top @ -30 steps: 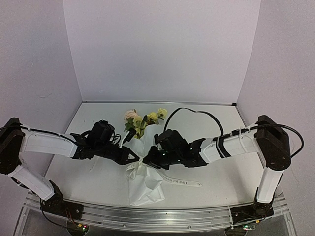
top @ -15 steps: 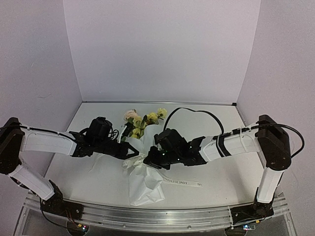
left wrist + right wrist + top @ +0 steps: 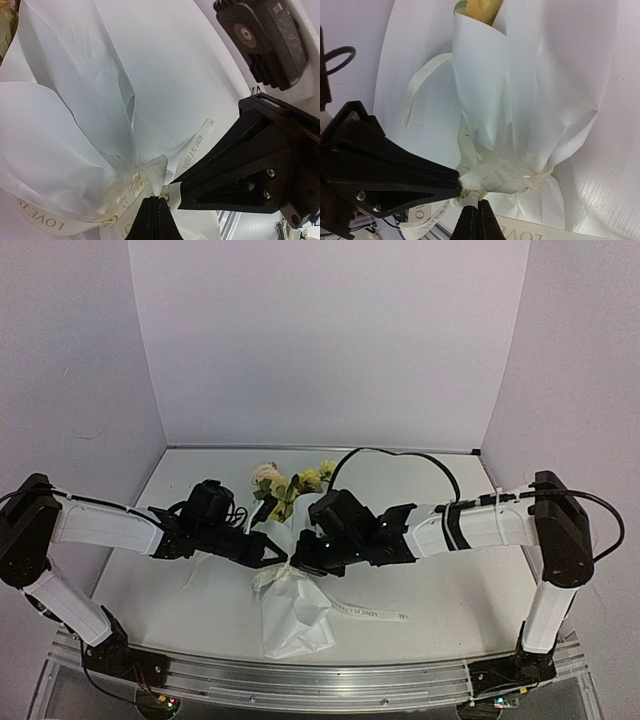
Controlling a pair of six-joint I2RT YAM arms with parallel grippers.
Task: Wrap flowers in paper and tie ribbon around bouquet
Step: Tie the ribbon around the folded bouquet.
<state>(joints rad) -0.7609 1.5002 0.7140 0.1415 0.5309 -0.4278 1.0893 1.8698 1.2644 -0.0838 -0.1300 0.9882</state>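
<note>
Top external view: bouquet (image 3: 290,585) lies at lower centre of the frame; flowers (image 3: 288,485) point up-frame; paper (image 3: 297,625) flares toward the bottom edge
Binding: ribbon (image 3: 192,150) is cinched and bunched round the paper's narrow waist; one printed tail trails to the lower right across the table (image 3: 450,580)
Left side: left gripper (image 3: 159,201) has its jaws pressed together, pinching the ribbon at the bunched part
Right side: right gripper (image 3: 474,205) is likewise closed, nipping ribbon just beside the other's tips
Arms: they reach in from the left and right edges; tips almost meet at the waist
</note>
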